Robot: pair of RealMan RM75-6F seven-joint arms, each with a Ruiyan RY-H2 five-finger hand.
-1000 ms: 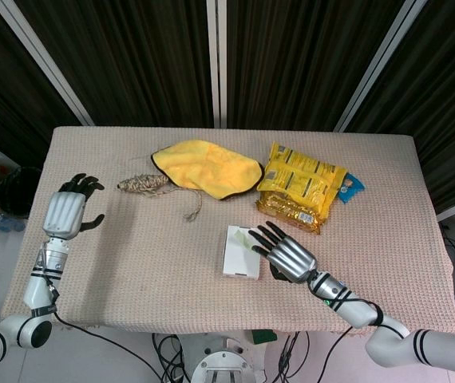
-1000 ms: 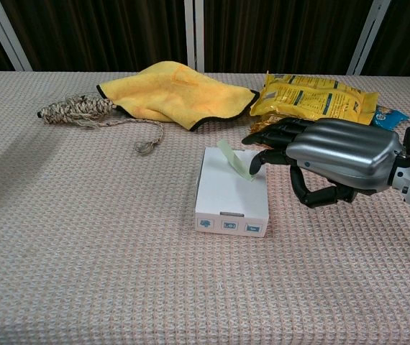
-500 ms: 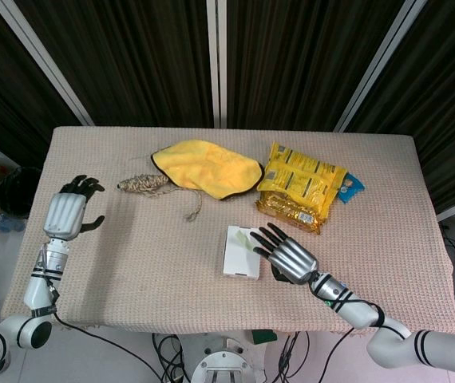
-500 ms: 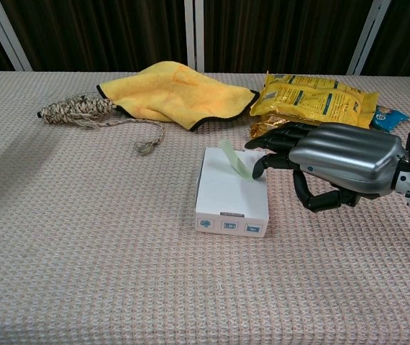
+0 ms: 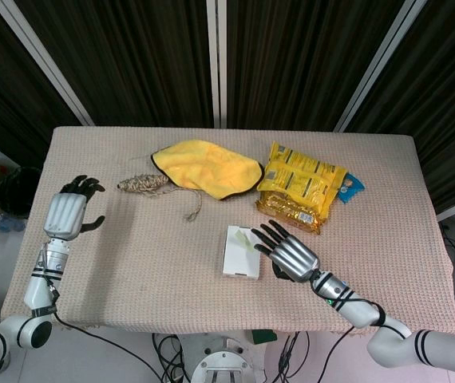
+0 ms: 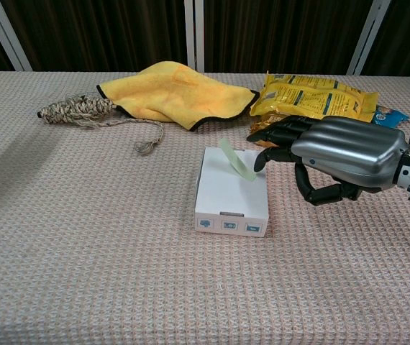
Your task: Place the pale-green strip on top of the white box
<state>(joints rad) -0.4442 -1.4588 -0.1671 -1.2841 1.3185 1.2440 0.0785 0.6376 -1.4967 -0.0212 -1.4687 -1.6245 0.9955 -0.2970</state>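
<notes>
Counting one strip (image 6: 237, 159), one box (image 6: 230, 191), one cloth (image 5: 208, 166), several snack bags (image 5: 301, 186). Strip slanting up on box, at nine o'clock from right hand (image 6: 334, 158), fingers spread, grasping nothing. Left hand (image 5: 67, 212) likewise released.

The surface (image 6: 104, 273) is covered in a beige cloth with a coarse waffle weave, matt all over. The white box (image 6: 231, 192) looks like smooth matt cardboard, and the pale-green strip (image 6: 237, 159) on it is thin and papery. The right hand (image 6: 338, 156) has a glossy silver shell, metal or hard plastic, and dull black fingers (image 6: 277, 136). The left hand (image 5: 66, 214) has the same silver back and black fingers. The yellow cloth (image 6: 172, 92) is soft and fuzzy with a dark hem. The snack bags are shiny crinkled foil. The rope bundle (image 6: 79, 109) is rough, fibrous twine
</notes>
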